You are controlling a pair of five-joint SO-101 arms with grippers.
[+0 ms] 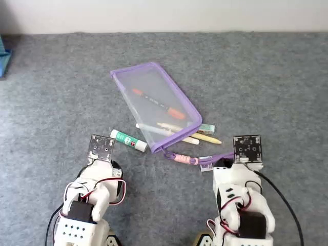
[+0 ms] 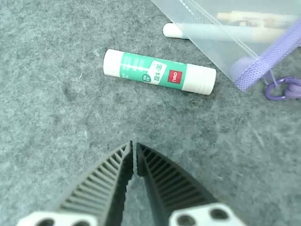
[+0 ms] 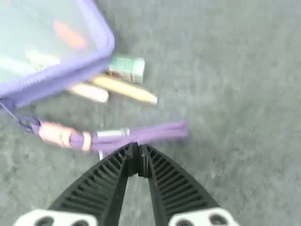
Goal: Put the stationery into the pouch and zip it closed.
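Pouch (image 1: pixel 154 97) clear, purple-edged, seemingly unzipped, left gripper (image 2: pixel 133 147) and right gripper (image 3: pixel 138 151) closed

Soft, even light falls from above over the grey bench (image 1: pixel 287 77), which is bright throughout in the high view. Shadows are faint: a thin dark rim under the pouch (image 1: pixel 154 100) and beside the glue stick (image 1: pixel 129 140). The pouch's clear plastic carries a pale, milky sheen. In the left wrist view a soft shadow runs along the glue stick's side
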